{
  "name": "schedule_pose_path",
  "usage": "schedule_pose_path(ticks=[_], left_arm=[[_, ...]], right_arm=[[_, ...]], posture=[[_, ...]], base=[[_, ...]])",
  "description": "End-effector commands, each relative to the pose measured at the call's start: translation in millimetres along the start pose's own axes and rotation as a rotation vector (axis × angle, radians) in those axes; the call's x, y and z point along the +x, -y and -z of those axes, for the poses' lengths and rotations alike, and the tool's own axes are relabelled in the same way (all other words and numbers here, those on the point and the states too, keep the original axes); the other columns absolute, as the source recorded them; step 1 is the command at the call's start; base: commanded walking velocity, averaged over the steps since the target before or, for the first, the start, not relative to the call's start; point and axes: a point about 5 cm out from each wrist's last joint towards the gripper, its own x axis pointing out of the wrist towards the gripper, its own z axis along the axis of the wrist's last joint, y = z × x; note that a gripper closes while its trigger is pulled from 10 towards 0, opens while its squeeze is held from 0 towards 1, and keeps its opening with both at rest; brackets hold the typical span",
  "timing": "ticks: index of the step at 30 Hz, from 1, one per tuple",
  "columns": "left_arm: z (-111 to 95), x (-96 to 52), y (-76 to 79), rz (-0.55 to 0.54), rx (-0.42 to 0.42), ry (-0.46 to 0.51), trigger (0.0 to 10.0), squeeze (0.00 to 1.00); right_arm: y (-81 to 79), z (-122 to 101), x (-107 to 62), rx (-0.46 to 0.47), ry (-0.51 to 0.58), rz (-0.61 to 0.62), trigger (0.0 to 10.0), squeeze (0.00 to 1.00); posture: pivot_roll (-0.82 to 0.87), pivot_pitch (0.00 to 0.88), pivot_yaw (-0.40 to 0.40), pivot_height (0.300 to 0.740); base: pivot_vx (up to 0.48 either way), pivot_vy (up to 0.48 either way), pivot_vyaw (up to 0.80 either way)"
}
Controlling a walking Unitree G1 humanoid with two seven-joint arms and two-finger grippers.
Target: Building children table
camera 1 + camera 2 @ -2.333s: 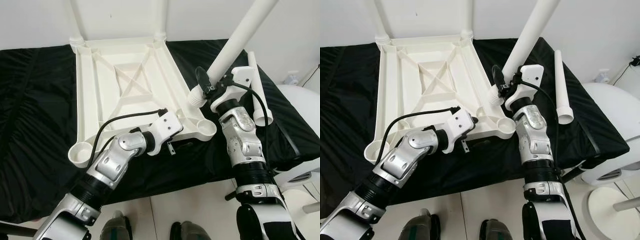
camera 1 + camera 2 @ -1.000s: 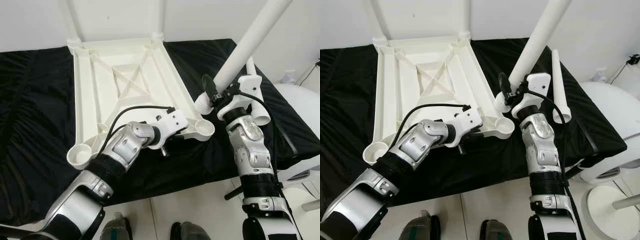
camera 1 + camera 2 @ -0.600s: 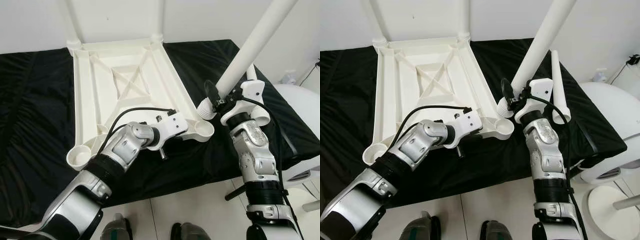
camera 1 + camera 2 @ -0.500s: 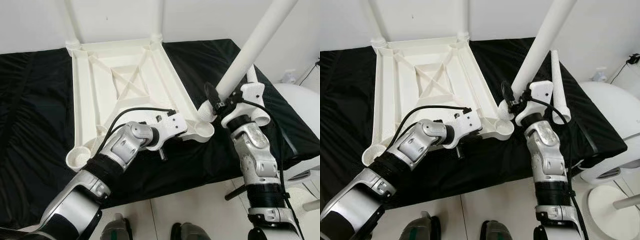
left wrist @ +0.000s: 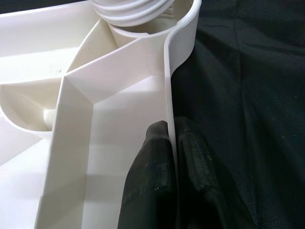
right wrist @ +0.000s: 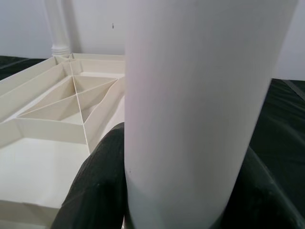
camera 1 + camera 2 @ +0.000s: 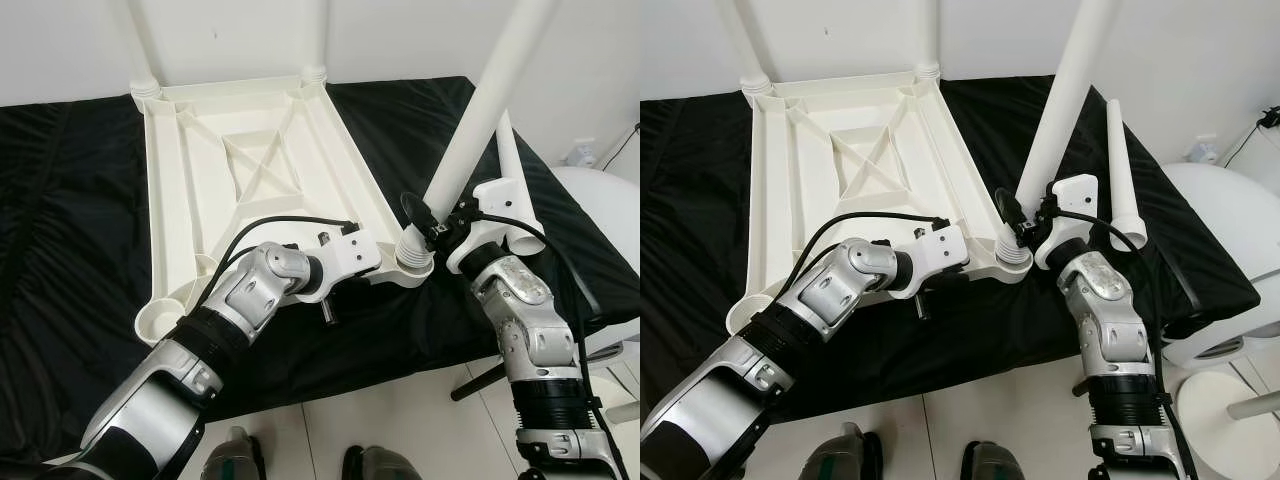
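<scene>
A black cloth [image 7: 80,250] covers the counter, & on it lies the white table top [image 7: 250,190] upside down, ribs facing up. Two legs already stand in the far corner sockets, left one [image 7: 140,60] & right one [image 7: 318,40]. The near left socket [image 7: 155,320] is open, no leg in it.

The right arm holds a third white leg [image 7: 480,110], tilted, w/ its threaded end at the near right corner socket [image 7: 410,268] of the table top. The right pincer [image 7: 432,222] is closed around this leg near its lower end; in the right wrist view the black fingers [image 6: 100,186] sit on both sides of the tube.

A fourth leg [image 7: 1120,170] lies flat on the cloth, just beside the right arm.

The left pincer [image 5: 174,152] is at the near edge of the table top, close to the same corner, fingers pinched on the thin rim wall, one inside & one outside.
</scene>
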Motion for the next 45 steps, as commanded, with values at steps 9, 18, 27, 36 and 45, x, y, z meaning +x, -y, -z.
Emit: schedule_pose_path(ticks=[9, 18, 27, 36, 45], left_arm=[[19.0, -0.8, -2.6, -0.043, -0.007, -0.09, 10.0, 0.0], [15.1, 0.5, -4.8, -0.048, 0.0, -0.08, 10.0, 0.0], [12.3, 0.1, -5.1, -0.052, 0.003, -0.068, 10.0, 0.0], [10.9, -1.4, -6.1, -0.059, 0.004, -0.059, 10.0, 0.0], [10.1, -1.9, -6.6, -0.061, 0.007, -0.055, 10.0, 0.0]], right_arm=[[3.1, -2.2, -9.3, -0.026, -0.051, -0.057, 10.0, 0.0], [-2.7, -1.3, -11.7, 0.005, -0.053, -0.109, 10.0, 0.0], [-0.6, 4.1, -11.0, 0.02, -0.053, -0.088, 10.0, 0.0], [4.7, 18.0, -11.2, 0.059, -0.061, -0.028, 10.0, 0.0], [9.2, 22.5, -14.1, 0.053, -0.067, -0.001, 10.0, 0.0]], posture=[[-0.04, 0.096, -0.025, 0.74], [-0.04, 0.098, -0.027, 0.74], [-0.04, 0.104, -0.03, 0.74], [-0.04, 0.108, -0.03, 0.74], [-0.04, 0.11, -0.026, 0.74]], base=[[0.0, 0.0, 0.0], [0.0, 0.0, 0.0], [0.0, 0.0, 0.0], [0.0, 0.0, 0.0], [0.0, 0.0, 0.0]])
